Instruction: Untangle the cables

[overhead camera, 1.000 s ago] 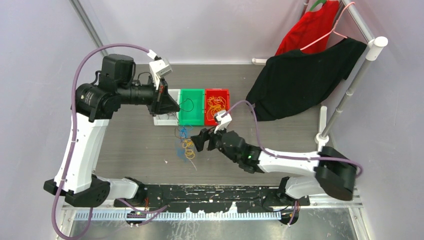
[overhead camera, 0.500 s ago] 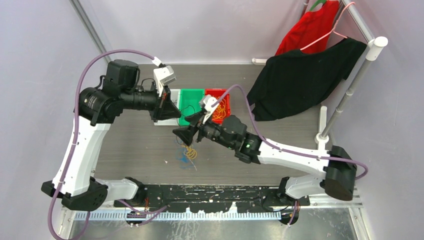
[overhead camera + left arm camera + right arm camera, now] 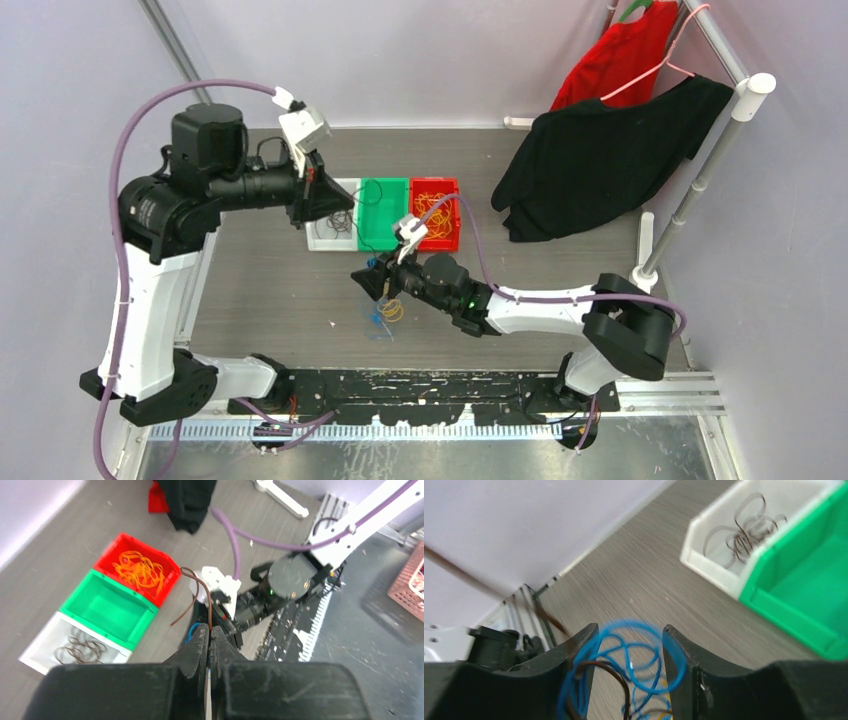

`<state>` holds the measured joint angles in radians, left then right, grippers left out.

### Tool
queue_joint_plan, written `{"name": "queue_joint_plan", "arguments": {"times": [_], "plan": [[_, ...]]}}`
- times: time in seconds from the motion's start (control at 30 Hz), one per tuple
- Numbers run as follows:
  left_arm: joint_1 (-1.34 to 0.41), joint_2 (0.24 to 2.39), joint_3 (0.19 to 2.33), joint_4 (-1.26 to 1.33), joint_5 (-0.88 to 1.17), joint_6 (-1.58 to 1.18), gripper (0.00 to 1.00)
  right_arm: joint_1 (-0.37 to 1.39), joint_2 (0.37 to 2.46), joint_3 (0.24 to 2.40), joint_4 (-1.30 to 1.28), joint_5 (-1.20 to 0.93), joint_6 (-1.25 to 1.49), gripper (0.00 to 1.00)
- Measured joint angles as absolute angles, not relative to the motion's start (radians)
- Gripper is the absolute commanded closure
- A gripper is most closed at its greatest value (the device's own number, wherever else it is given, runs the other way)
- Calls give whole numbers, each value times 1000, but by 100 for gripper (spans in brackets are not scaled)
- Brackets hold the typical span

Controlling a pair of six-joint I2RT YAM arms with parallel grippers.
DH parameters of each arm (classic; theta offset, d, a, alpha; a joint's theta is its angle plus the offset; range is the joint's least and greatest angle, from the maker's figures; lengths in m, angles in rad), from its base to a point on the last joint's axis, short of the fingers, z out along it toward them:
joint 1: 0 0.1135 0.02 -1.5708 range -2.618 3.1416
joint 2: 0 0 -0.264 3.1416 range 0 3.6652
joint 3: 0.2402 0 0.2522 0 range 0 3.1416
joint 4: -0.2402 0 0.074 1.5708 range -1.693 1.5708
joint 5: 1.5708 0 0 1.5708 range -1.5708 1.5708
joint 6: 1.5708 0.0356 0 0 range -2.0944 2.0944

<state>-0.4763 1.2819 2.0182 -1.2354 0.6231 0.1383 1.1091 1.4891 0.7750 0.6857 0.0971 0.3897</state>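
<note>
The left gripper (image 3: 210, 639) pinches a brown cable (image 3: 210, 612) running toward 12 o'clock, its end curling to 8. The right gripper (image 3: 628, 640), spread, straddles blurred blue cables (image 3: 631, 625) near the green bin (image 3: 804, 580), cut off at 6 o'clock.

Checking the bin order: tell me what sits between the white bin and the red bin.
The green bin, clearest in the top view.

The table (image 3: 270, 285) is matt grey with a fine wood grain. The red bin (image 3: 450, 243), green bin (image 3: 380, 207) and white bin (image 3: 322, 241) are smooth, slightly glossy plastic. The brown cable (image 3: 209, 615) and blue cable (image 3: 631, 625) look smooth-coated. The black cloth (image 3: 600, 160) is matt fabric.
</note>
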Motion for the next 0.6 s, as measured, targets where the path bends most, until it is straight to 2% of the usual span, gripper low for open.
{"name": "queue_joint_plan", "arguments": {"times": [0.37, 0.53, 0.6], "plan": [[-477, 1354, 2283, -1208, 510, 170, 100, 1113, 1603, 612, 755, 223, 499, 44], [-477, 1353, 2299, -1188, 422, 227, 100, 1114, 1619, 607, 765, 252, 532, 40], [-477, 1329, 2230, -1155, 384, 268, 100, 1114, 1618, 607, 769, 259, 538, 38]]}}
